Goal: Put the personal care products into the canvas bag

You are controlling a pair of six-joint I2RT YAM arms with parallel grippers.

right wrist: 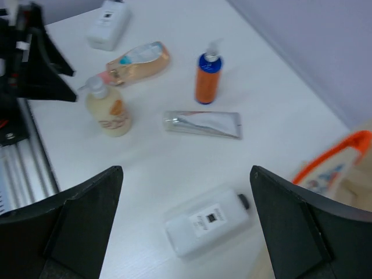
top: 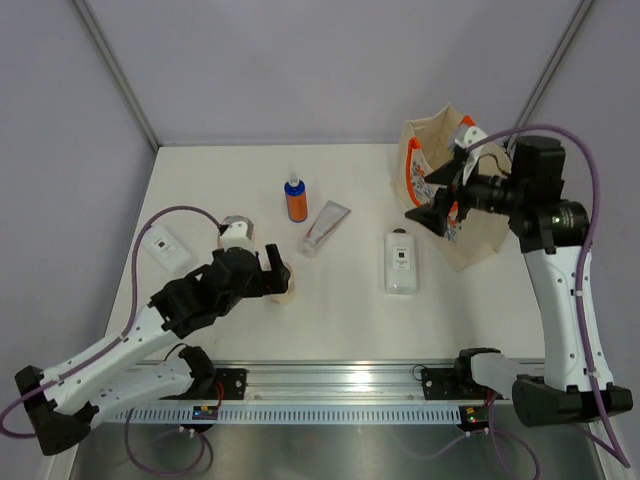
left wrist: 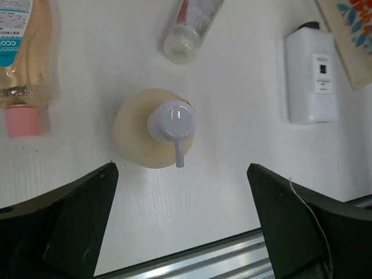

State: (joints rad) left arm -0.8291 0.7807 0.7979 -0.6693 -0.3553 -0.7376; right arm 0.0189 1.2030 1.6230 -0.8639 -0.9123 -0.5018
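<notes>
The canvas bag (top: 482, 225) stands at the back right. My right gripper (top: 428, 212) hovers open and empty in front of it, above the flat white bottle (top: 400, 263), which lies flat (right wrist: 209, 221). The orange bottle with blue cap (top: 295, 200) stands upright beside the lying silver tube (top: 324, 227). My left gripper (top: 275, 270) is open directly above the upright cream pump bottle (left wrist: 139, 139), not touching it. The peach tube (left wrist: 23, 58) lies to its left. No green red-capped bottle is in view.
A second white labelled bottle (top: 165, 248) lies at the far left. A metal rail (top: 330, 380) runs along the near table edge. Grey walls close the back and sides.
</notes>
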